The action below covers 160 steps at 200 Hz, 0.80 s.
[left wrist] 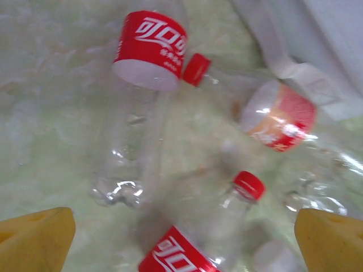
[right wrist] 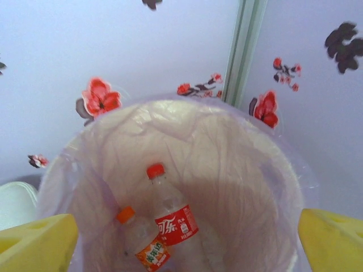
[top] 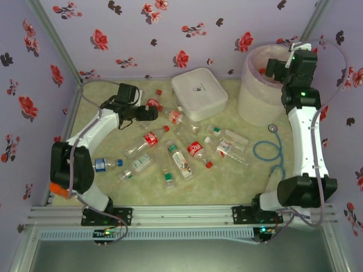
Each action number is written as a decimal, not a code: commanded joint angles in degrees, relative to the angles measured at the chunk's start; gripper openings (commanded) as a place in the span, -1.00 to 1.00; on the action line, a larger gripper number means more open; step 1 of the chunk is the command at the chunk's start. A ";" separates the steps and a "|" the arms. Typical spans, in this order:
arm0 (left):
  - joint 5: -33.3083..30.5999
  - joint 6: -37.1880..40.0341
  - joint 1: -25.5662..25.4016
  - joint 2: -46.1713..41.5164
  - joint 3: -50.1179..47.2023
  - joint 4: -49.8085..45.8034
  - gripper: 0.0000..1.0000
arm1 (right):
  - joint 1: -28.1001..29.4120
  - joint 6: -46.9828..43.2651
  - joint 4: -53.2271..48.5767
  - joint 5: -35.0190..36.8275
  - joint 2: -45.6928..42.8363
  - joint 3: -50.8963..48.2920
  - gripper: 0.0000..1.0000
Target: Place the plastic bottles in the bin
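Note:
Several plastic bottles (top: 181, 161) lie scattered on the green mat between the arms. My left gripper (top: 147, 115) hovers open over the back-left cluster. In its wrist view the yellow fingertips (left wrist: 34, 241) straddle a red-capped cola bottle (left wrist: 238, 204), without touching it. Farther ahead lie another cola bottle (left wrist: 148, 51) and one with an orange-red label (left wrist: 278, 116). My right gripper (top: 267, 71) is open and empty over the bin (top: 258, 93). Down inside the liner (right wrist: 244, 170) lie a cola bottle (right wrist: 173, 218) and an orange-capped bottle (right wrist: 142, 243).
A flat white lidded box (top: 198, 93) sits at the back centre, its edge close to the left gripper's bottles (left wrist: 317, 34). A blue stethoscope lies on the mat in front of the bin. Floral walls close in the back and both sides.

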 commanded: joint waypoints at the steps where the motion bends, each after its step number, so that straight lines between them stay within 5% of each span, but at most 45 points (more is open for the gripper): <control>1: -3.53 4.63 0.25 4.29 2.83 -2.85 1.00 | 0.38 3.33 -1.78 -0.24 -4.77 -0.44 0.99; 45: -3.84 5.43 0.31 11.09 4.78 -2.30 1.00 | 0.61 9.46 -10.99 -19.47 -13.92 -4.00 0.99; 93: -5.12 5.16 0.69 17.83 7.24 -1.98 0.90 | 1.12 17.73 -2.67 -40.68 -24.53 -21.02 0.99; 160: -10.92 3.93 1.07 19.68 8.95 -3.46 0.16 | 3.19 24.62 4.05 -40.24 -27.44 -32.55 0.99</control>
